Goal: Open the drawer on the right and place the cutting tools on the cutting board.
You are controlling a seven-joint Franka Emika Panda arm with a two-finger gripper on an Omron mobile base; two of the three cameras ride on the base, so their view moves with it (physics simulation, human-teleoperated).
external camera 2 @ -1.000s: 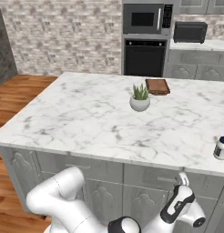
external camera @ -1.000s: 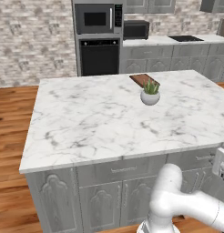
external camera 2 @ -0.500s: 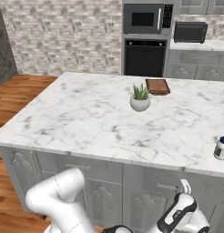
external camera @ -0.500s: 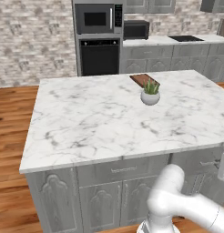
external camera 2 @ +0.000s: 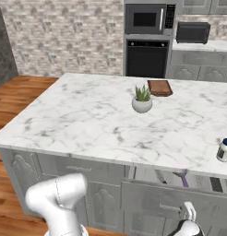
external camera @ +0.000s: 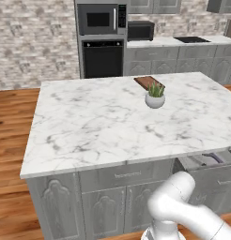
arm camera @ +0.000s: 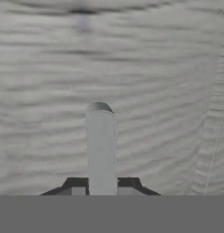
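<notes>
left base view: the wide grey-fronted drawer (external camera: 209, 174) stands partly pulled out at the island's near right, and a purple peeler (external camera: 212, 158) shows inside. the small reddish-brown wooden cutting board (external camera: 146, 82) lies on the far side of the white marble countertop (external camera: 89, 122), just behind a white potted plant (external camera: 155, 96).

right base view: a dark-handled knife (external camera 2: 160, 176) lies left of the peeler in the drawer, and the gripper (external camera 2: 188, 213) meets its front. a small white jar (external camera 2: 224, 150) stands near right.

hand view: the fingertips (arm camera: 73, 185) are pinched on the drawer's slim grey bar handle (arm camera: 101, 148).
</notes>
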